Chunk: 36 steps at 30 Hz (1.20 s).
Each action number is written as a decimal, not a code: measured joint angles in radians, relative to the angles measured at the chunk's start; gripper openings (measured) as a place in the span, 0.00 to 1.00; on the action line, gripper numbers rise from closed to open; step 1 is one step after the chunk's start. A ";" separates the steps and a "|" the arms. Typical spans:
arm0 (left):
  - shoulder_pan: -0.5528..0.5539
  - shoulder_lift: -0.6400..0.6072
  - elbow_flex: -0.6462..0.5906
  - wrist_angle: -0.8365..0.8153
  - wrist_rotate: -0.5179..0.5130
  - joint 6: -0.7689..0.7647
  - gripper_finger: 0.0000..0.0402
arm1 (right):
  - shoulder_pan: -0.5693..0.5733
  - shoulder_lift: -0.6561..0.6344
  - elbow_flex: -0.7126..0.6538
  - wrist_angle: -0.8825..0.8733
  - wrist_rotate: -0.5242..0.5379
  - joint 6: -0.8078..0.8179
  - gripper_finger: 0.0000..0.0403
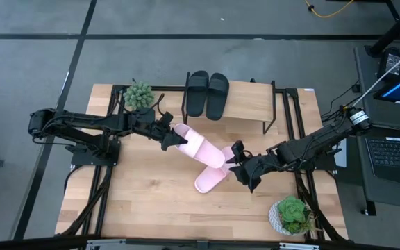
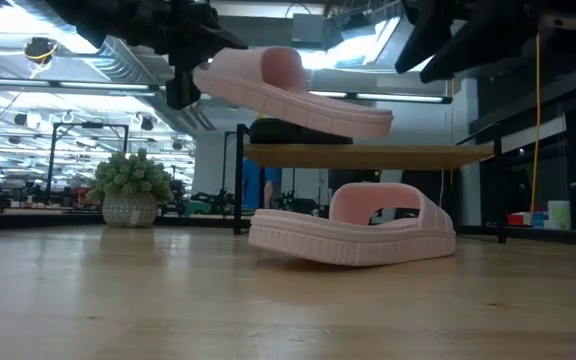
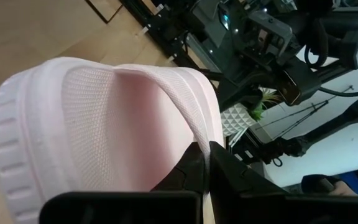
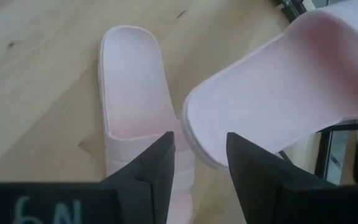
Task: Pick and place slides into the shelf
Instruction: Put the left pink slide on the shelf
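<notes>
The left gripper (image 1: 174, 138) grasps the raised pink slide (image 1: 201, 146), its long axis pointing away from the shelf (image 1: 245, 102); the right gripper (image 4: 199, 163) hangs released above the other pink slide (image 4: 135, 106).

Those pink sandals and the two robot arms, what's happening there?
The left gripper is shut on one light pink ribbed slide sandal, holding it lifted off the wooden table. The second pink slide lies on the table, with the open right gripper over it. Two plain black slides sit on the low plank-topped shelf.
</notes>
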State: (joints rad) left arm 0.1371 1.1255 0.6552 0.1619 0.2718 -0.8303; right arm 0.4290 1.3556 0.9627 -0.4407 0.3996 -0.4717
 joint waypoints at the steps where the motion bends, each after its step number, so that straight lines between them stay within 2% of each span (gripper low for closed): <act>1: 0.000 0.000 0.000 -0.001 0.000 0.000 0.00 | 0.000 0.000 0.000 -0.002 0.000 0.000 0.36; 25: 0.000 0.000 -0.001 -0.014 -0.001 -0.005 0.00 | 0.007 0.000 0.000 -0.100 0.001 0.075 0.36; 36: -0.001 0.000 -0.001 0.053 -0.013 -0.068 0.00 | 0.007 0.003 0.000 -0.024 0.048 -0.094 0.36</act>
State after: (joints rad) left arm 0.1364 1.1252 0.6544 0.2146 0.2591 -0.8979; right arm 0.4356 1.3590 0.9623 -0.4648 0.4477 -0.5655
